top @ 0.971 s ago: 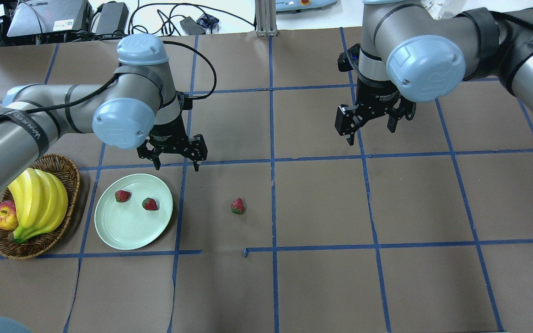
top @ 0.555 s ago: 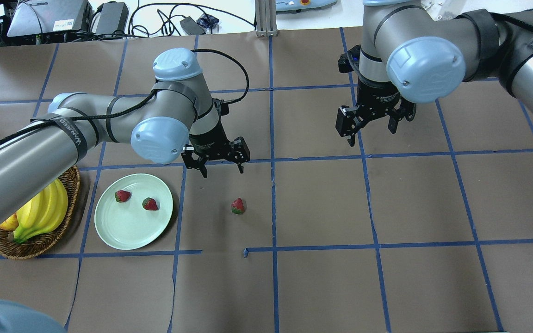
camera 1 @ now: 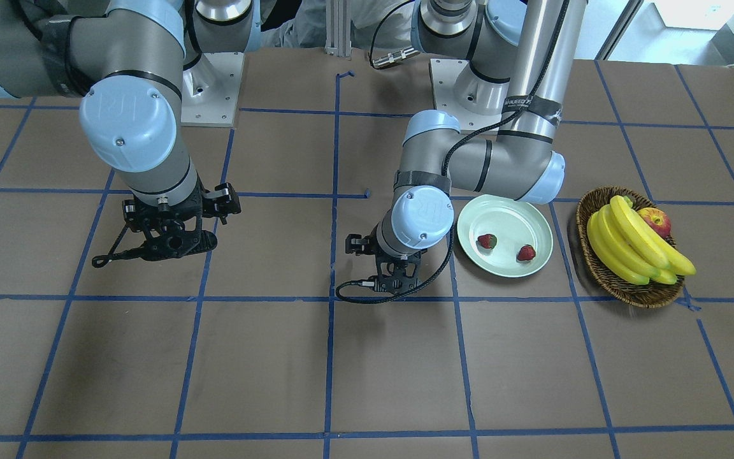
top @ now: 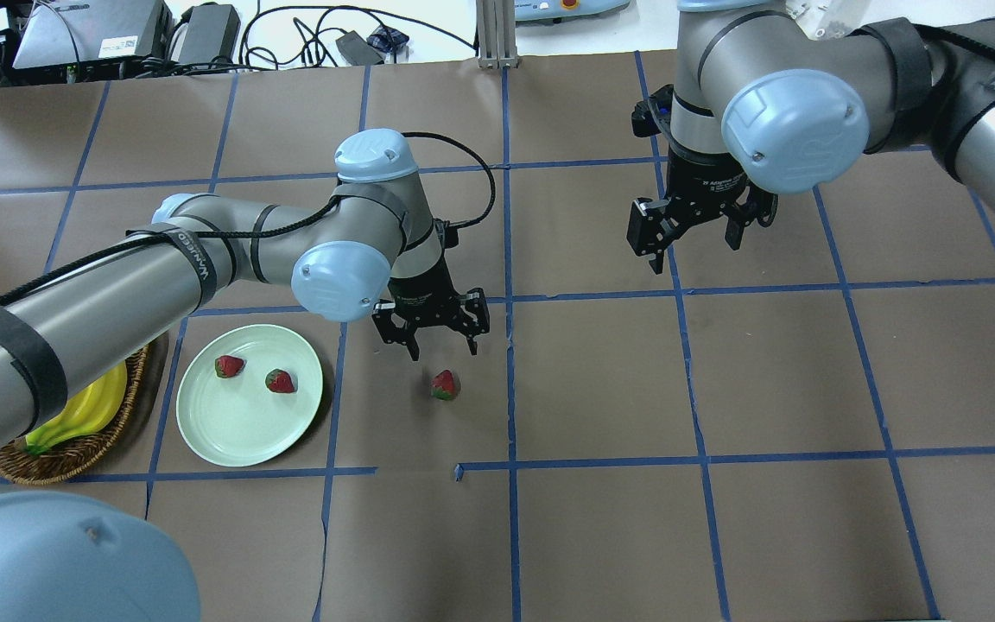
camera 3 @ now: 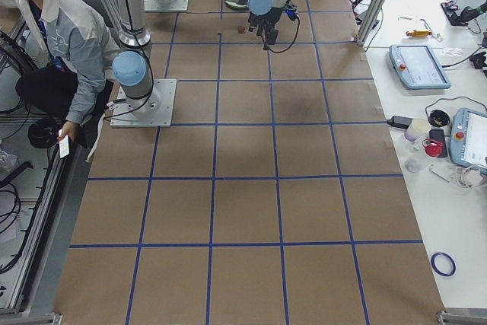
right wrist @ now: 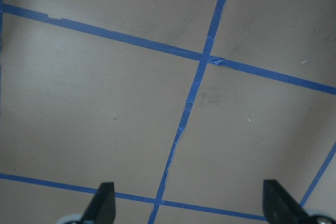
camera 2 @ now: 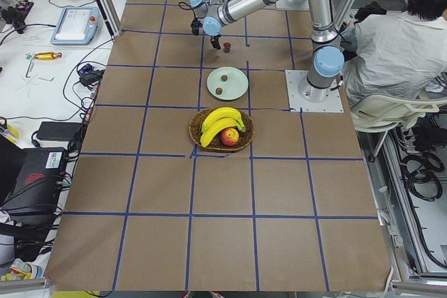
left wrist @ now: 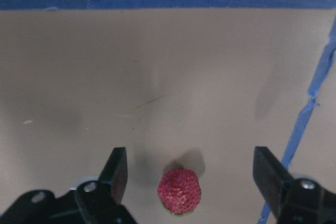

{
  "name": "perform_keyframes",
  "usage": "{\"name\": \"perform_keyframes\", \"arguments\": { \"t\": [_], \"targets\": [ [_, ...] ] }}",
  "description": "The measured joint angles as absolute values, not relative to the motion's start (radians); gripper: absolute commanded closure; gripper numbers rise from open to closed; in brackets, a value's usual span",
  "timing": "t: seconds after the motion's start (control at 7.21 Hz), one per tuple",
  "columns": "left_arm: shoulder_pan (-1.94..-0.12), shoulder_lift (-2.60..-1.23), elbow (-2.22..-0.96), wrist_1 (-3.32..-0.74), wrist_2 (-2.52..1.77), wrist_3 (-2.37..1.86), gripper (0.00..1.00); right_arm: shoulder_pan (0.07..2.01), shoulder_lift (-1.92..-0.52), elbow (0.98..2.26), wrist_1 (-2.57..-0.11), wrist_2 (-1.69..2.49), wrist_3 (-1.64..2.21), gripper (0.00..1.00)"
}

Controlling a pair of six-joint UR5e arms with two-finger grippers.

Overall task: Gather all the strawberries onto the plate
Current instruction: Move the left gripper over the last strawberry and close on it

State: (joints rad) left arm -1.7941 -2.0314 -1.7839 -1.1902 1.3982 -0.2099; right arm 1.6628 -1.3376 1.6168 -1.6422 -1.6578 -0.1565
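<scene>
Three strawberries are in sight: one strawberry and a second strawberry lie on the single plate, and a third strawberry lies on the table near the plate, on the side away from the basket. Just beside the plate stands one basket, holding one bunch of bananas and one apple. There are two grippers, the left gripper near the plate and the right gripper well apart from it, and one person far from the plate.
</scene>
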Motion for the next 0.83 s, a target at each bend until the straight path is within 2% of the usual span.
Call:
{"name": "perform_keyframes", "arguments": {
  "t": [0.83],
  "targets": [
    [-1.796,-2.012,-1.776,-1.244,1.439,-0.195,1.00,1.663,-1.334,1.622,-1.659,-1.656,-0.158,0.00]
  ]
}}
